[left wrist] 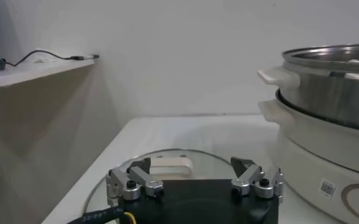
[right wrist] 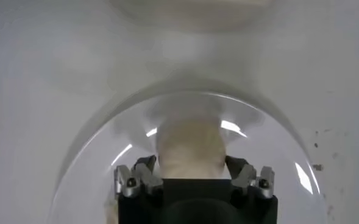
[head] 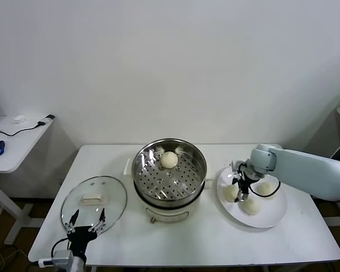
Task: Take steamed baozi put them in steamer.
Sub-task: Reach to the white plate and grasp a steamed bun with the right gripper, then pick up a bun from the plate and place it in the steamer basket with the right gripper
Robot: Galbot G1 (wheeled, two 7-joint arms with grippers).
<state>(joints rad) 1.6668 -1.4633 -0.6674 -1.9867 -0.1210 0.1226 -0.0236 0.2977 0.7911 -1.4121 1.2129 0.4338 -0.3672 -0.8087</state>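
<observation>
The steamer (head: 143,173) stands mid-table, a steel pot with a perforated tray on a cream base; its side also fills part of the left wrist view (left wrist: 325,91). One baozi (head: 169,160) lies on the tray at the back. Three more baozi sit on the white plate (head: 272,220) to the right. My right gripper (head: 239,191) reaches down onto the plate, its fingers still closing around the leftmost baozi (head: 230,193), which shows between them in the right wrist view (right wrist: 188,146). My left gripper (head: 86,219) hovers open near the table's front left corner.
A round glass lid (head: 94,203) with a cream handle (left wrist: 170,164) lies flat left of the steamer, just beyond the left gripper. A side table (head: 11,141) with a cable stands at the far left. The other two baozi (head: 251,207) (head: 267,187) lie close beside the right gripper.
</observation>
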